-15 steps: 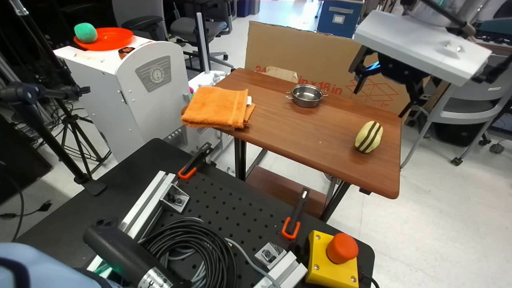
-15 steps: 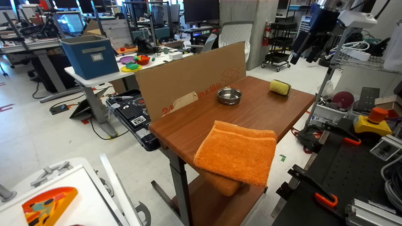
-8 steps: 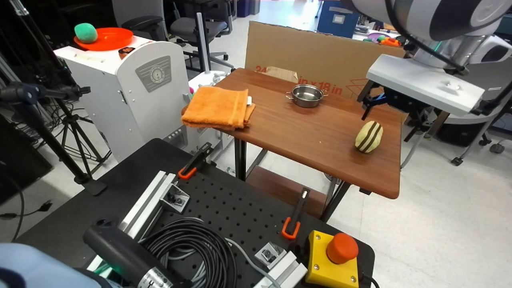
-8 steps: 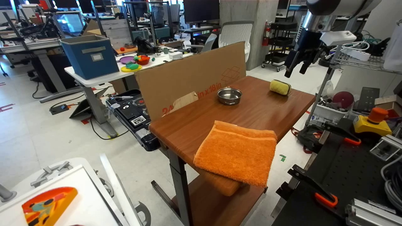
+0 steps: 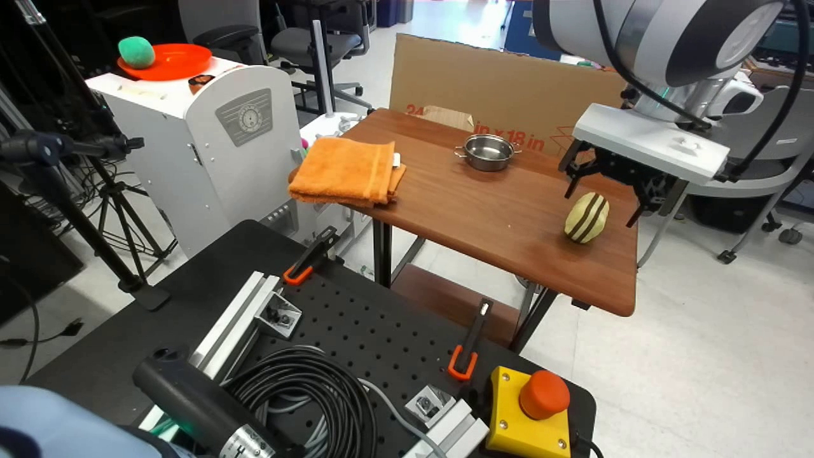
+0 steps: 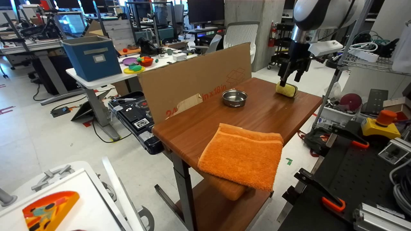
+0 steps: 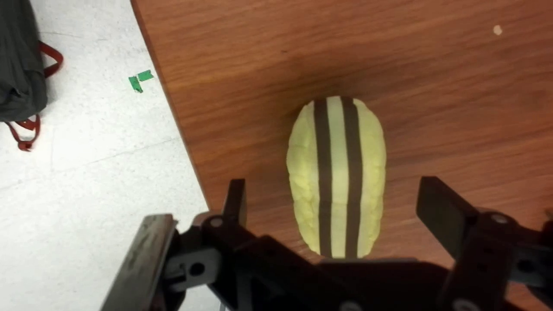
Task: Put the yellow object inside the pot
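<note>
The yellow object (image 5: 586,218), oval with dark lengthwise stripes, lies on the brown table in both exterior views (image 6: 286,91). The small silver pot (image 5: 487,165) stands upright near the table's back edge and also shows in an exterior view (image 6: 234,103). It looks empty and is out of the wrist view. My gripper (image 5: 599,211) is open and points down just above the yellow object. It shows in an exterior view (image 6: 290,82). In the wrist view the yellow object (image 7: 339,172) lies between the spread fingers (image 7: 332,185), with a gap on both sides.
A folded orange cloth (image 5: 343,170) lies at the table's opposite end. A tall cardboard sheet (image 6: 196,80) stands along the table's back edge. The table edge (image 7: 173,112) runs close to the yellow object. A black bench with clamps (image 5: 381,337) stands in front.
My gripper has moved down and over the table, from high at the side to just above the yellow object. The yellow object, pot and cloth have not moved.
</note>
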`<state>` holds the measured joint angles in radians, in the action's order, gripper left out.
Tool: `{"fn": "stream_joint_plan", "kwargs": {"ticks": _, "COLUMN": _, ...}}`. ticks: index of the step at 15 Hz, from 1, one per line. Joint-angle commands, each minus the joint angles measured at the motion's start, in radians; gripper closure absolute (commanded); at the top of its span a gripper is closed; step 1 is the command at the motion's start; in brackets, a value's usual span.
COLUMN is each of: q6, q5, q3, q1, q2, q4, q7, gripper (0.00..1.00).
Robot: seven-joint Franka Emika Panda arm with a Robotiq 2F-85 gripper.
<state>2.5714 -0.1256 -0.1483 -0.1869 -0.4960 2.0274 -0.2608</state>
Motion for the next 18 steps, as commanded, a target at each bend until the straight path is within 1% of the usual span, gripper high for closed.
{"fn": "stream_joint_plan", "kwargs": {"ticks": 1, "q6": -0.061, "q5": 0.027, "q3": 0.035, "q1": -0.022, "q2": -0.058, "q4": -0.073, "q7": 0.027, "gripper": 0.0}}
{"fn": "stream_joint_plan", "kwargs": {"ticks": 2, "q6": -0.069, "q5": 0.03, "q3": 0.037, "q1": -0.019, "q2": -0.067, "q4": -0.08, "q7": 0.033, "gripper": 0.25}}
{"fn": "stream_joint_plan", "kwargs": {"ticks": 3, "q6": -0.075, "q5": 0.032, "q3": 0.041, "q1": -0.018, "q2": -0.072, "q4": -0.085, "q7": 0.034, "gripper": 0.28}}
{"fn": "stream_joint_plan", "kwargs": {"ticks": 4, "q6": -0.074, "q5": 0.041, "q3": 0.039, "q1": -0.01, "q2": -0.07, "q4": -0.084, "q7": 0.042, "gripper": 0.35}}
{"fn": "stream_joint_plan", "kwargs": {"ticks": 5, "q6": -0.074, "q5": 0.048, "q3": 0.039, "q1": -0.005, "q2": -0.067, "q4": -0.083, "q7": 0.048, "gripper": 0.44}}
{"fn": "stream_joint_plan", "kwargs": {"ticks": 8, "q6": -0.085, "q5": 0.064, "q3": 0.047, "q1": 0.004, "q2": -0.024, "q4": -0.064, "q7": 0.057, "gripper": 0.66}}
{"fn": "stream_joint_plan", "kwargs": {"ticks": 10, "q6": -0.098, "q5": 0.051, "q3": 0.076, "q1": 0.003, "q2": 0.009, "q4": -0.047, "q7": 0.033, "gripper": 0.81}}
{"fn": "stream_joint_plan", "kwargs": {"ticks": 12, "q6": -0.09, "q5": 0.009, "q3": 0.127, "q1": 0.006, "q2": 0.049, "q4": -0.024, "q7": 0.021, "gripper": 0.95}}
{"fn": "stream_joint_plan", "kwargs": {"ticks": 13, "q6": -0.074, "q5": -0.017, "q3": 0.153, "q1": 0.009, "q2": 0.062, "q4": -0.02, "q7": 0.024, "gripper": 0.99}}
{"fn": "stream_joint_plan", "kwargs": {"ticks": 14, "q6": -0.048, "q5": -0.037, "q3": 0.176, "q1": 0.016, "q2": 0.068, "q4": -0.018, "q7": 0.026, "gripper": 1.0}}
{"fn": "stream_joint_plan", "kwargs": {"ticks": 15, "q6": -0.027, "q5": -0.052, "q3": 0.197, "q1": 0.025, "q2": 0.073, "q4": -0.022, "q7": 0.025, "gripper": 0.96}}
{"fn": "stream_joint_plan", "kwargs": {"ticks": 16, "q6": -0.002, "q5": -0.06, "q3": 0.212, "q1": 0.036, "q2": 0.072, "q4": -0.03, "q7": 0.026, "gripper": 0.99}}
{"fn": "stream_joint_plan", "kwargs": {"ticks": 18, "q6": 0.058, "q5": -0.055, "q3": 0.227, "q1": 0.066, "q2": 0.063, "q4": -0.048, "q7": 0.038, "gripper": 0.97}}
